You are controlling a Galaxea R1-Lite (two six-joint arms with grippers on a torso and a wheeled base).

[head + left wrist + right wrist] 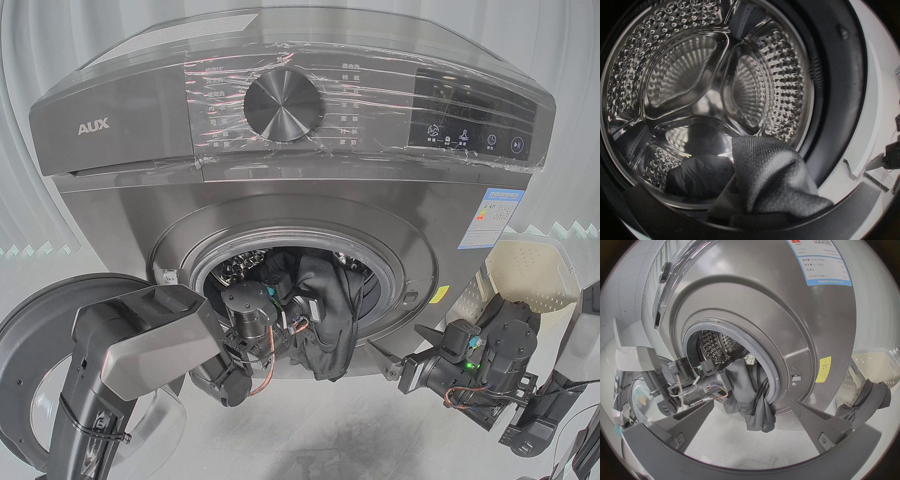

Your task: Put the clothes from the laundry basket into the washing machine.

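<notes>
Dark cloth (331,312) drapes over the washing machine (125,212) drum's rim, one end inside. Your left gripper (314,309) holds it at the mouth. Your right gripper (750,405) is spread wide and empty near the laundry basket (537,269), where another garment (507,307) hangs.

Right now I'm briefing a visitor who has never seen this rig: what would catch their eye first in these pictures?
A dark garment draped over the open port's lip on the washing machine, half inside the drum and half hanging out. To its right, the cream laundry basket has a second dark garment hanging at its rim, with the right tool open nearby.
</notes>
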